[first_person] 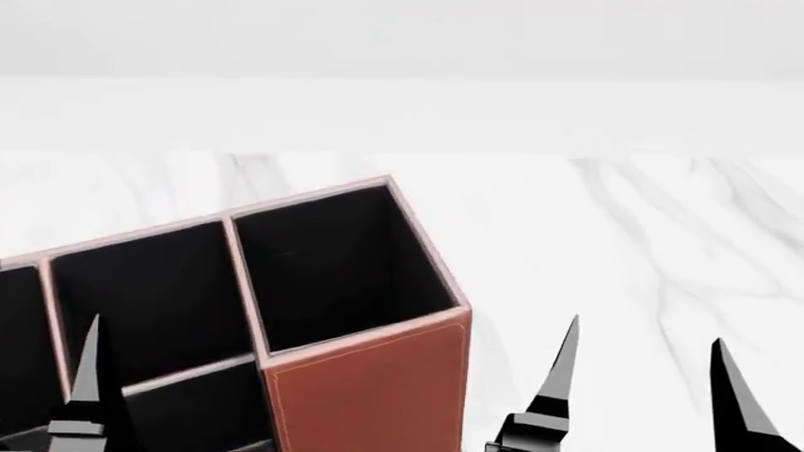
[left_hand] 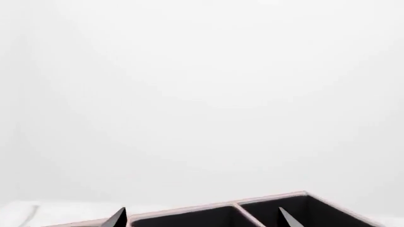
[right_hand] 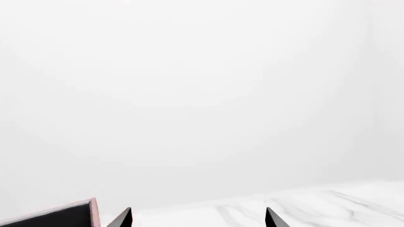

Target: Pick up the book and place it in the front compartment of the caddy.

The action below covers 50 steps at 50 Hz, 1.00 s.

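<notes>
The reddish-brown caddy (first_person: 371, 386) stands at the lower left of the head view, its tall corner cell (first_person: 339, 268) nearest the middle. The middle column's square black cell (first_person: 151, 301) lies between the low cross divider (first_person: 188, 373) and the long far wall. The book is out of view. My left gripper (left_hand: 202, 220) is open and empty over the caddy (left_hand: 189, 210); one of its fingers (first_person: 88, 377) shows in the head view. My right gripper (first_person: 647, 377) is open and empty just right of the caddy, above the table. In the right wrist view the gripper (right_hand: 198, 220) has the caddy's corner (right_hand: 63, 215) beside it.
The white marble table (first_person: 603, 235) stretches behind and to the right of the caddy, up to a plain white wall (first_person: 402, 104). No other object shows.
</notes>
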Tool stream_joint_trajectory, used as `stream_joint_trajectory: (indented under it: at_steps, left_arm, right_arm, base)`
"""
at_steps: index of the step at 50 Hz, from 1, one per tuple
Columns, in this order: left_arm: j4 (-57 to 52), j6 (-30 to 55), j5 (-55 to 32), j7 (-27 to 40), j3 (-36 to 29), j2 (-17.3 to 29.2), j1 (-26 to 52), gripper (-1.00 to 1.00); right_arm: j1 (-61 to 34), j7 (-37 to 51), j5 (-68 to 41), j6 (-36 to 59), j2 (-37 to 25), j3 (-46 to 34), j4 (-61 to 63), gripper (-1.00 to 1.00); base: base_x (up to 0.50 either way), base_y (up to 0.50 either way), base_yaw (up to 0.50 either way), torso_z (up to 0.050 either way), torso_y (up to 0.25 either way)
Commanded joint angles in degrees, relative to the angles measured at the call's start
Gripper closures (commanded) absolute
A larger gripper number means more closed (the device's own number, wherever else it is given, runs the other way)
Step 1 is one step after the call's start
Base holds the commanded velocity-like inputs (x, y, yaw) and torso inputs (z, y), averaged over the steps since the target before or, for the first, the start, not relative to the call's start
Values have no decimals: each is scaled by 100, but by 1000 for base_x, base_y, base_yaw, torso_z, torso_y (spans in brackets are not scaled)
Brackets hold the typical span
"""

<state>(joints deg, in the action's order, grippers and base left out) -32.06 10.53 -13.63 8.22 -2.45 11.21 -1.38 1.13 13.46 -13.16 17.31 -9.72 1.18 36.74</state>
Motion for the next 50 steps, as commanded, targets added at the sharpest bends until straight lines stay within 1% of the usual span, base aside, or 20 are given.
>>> stream_joint_trajectory:
  at_steps: [1, 5, 9, 50]
  left_arm:
    - [37, -48, -13, 29, -45, 39, -14, -100]
    - [26, -46, -17, 44, -63, 55, -17, -100]
    - [19, -45, -28, 62, -69, 68, -16, -100]
    - [51, -126, -177, 233, -164, 230, -17, -100]
  right_arm:
    - [-11, 16, -78, -55, -26, -29, -105, -100]
    - [16, -30, -144, -150, -36, -35, -159, -100]
    - [109, -171, -200, -492, -58, -41, -180, -100]
    - [87, 30, -229, -537, -222, -119, -180, -100]
  base:
    - [0, 0, 0, 0, 12]
    - [0, 0, 0, 0, 0]
    - [0, 0, 4, 0, 0]
    - [0, 0, 500, 0, 0]
